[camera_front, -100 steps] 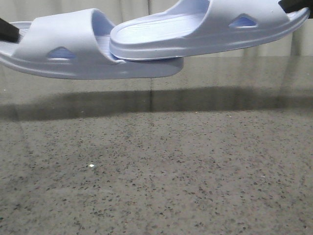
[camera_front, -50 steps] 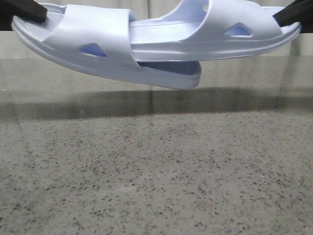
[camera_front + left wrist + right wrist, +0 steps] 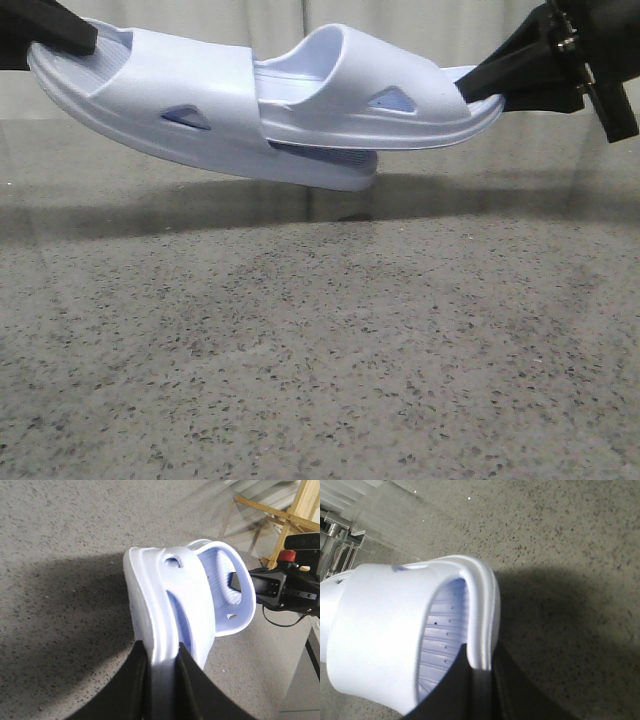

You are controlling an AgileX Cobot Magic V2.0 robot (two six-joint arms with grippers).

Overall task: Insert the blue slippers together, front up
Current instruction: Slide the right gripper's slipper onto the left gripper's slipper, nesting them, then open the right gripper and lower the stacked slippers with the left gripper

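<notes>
Held above the speckled grey worktop (image 3: 320,350), the pale lavender-blue moulded foam slippers (image 3: 270,110) nest heel-in-strap, left gripper (image 3: 162,672) and right gripper (image 3: 480,682) each pinching a toe rim.

Matt foam slippers over speckled stone

The blue slippers (image 3: 250,110) look like smooth, matt moulded foam with ribbed footbeds; the table (image 3: 320,350) is grey speckled stone, faintly glossy; gripper fingers (image 3: 195,690) are matt black.

A grey speckled stone-look bench (image 3: 320,350) fills the foreground, its glossy far part carrying a dark band of shadow. Pale cream curtains (image 3: 250,20) hang behind. A light wooden frame (image 3: 290,515) stands beside it.
</notes>
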